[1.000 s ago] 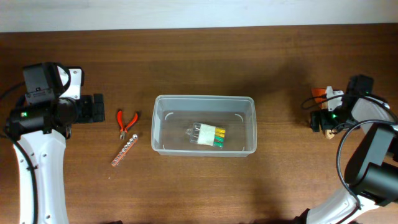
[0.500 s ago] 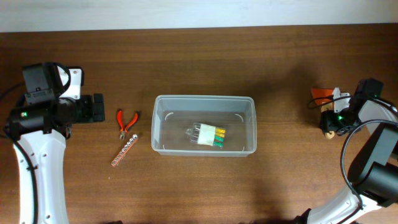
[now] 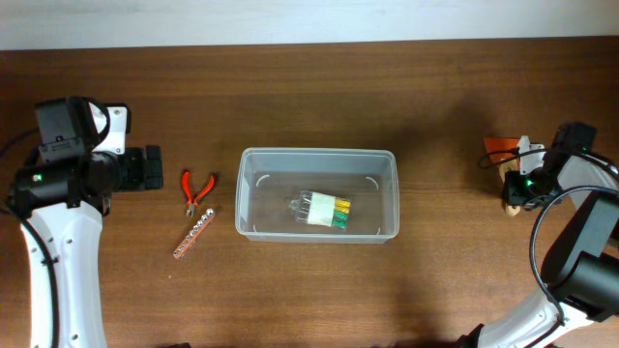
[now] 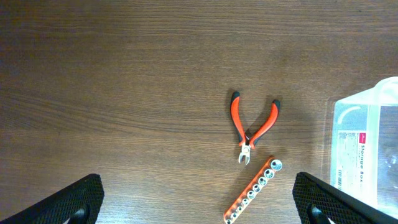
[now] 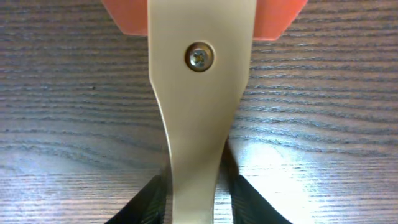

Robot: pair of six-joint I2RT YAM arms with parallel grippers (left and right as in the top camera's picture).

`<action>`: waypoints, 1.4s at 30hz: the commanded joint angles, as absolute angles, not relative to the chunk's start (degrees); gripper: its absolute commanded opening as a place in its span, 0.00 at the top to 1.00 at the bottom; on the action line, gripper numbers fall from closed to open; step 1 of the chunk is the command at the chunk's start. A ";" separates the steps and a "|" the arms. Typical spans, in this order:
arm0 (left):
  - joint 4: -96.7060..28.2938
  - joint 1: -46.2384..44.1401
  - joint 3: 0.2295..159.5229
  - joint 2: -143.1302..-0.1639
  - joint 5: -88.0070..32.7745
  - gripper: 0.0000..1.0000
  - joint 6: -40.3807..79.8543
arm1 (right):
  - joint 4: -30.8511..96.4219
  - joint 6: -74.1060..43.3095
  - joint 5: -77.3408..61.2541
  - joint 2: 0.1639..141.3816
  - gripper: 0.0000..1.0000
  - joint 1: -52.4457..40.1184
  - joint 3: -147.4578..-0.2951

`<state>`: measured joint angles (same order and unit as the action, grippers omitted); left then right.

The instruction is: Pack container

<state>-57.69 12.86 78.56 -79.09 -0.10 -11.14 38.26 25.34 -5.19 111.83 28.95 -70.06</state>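
The left tool (image 4: 196, 186) stands wide, its two dark fingers (image 4: 68, 202) at the lower corners of its wrist view with nothing between them, hanging over bare wood. Just ahead of it lies one pair of red-handled pliers (image 4: 252, 124), handles spread and nose towards the tool, and right beside the nose lies one orange rail of small sockets (image 4: 252, 193), set aslant, near the pliers but not clearly touching them. Past these two, at the right edge of that view, a corner of the container (image 4: 367, 149) shows, with a printed label on it. From overhead the left tool (image 3: 145, 169) sits at the left of the surface (image 3: 309, 77), with the pliers (image 3: 198, 190) and the socket rail (image 3: 192, 237) between it and the container (image 3: 319, 152), the one clear bin, which stands at the middle. Inside it lies one clear packet with yellow and green pieces (image 3: 324, 210), right of centre on the floor. Well apart, at the far right edge, the right tool (image 3: 513, 193) is drawn narrow about one scraper (image 5: 199, 124): its dark fingers (image 5: 155, 199) close in on each side of the tan handle, which carries one screw, and the orange blade lies beyond. Overhead, that orange end (image 3: 497, 146) points to the far side.
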 commanded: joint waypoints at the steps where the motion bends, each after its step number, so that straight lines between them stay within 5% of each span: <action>1: -57.74 12.73 79.22 -79.46 -1.37 0.01 -11.22 | 38.72 24.82 -7.57 114.13 0.70 29.23 -69.58; 11: -57.74 12.73 79.22 -79.46 -1.37 0.01 -11.20 | 38.52 24.80 -7.60 114.13 0.95 29.23 -69.58; 26: -57.74 12.73 79.22 -79.46 -1.34 0.01 -11.22 | 52.73 24.14 -14.61 107.92 0.96 25.28 -85.19; 35: -57.78 12.75 79.22 -79.46 -1.34 0.01 -11.20 | 73.32 33.74 -14.61 99.90 0.96 5.67 -107.79; 42: -58.02 12.75 79.22 -79.46 -1.34 0.01 -9.91 | 80.27 48.62 -11.46 98.74 0.96 -15.00 -108.40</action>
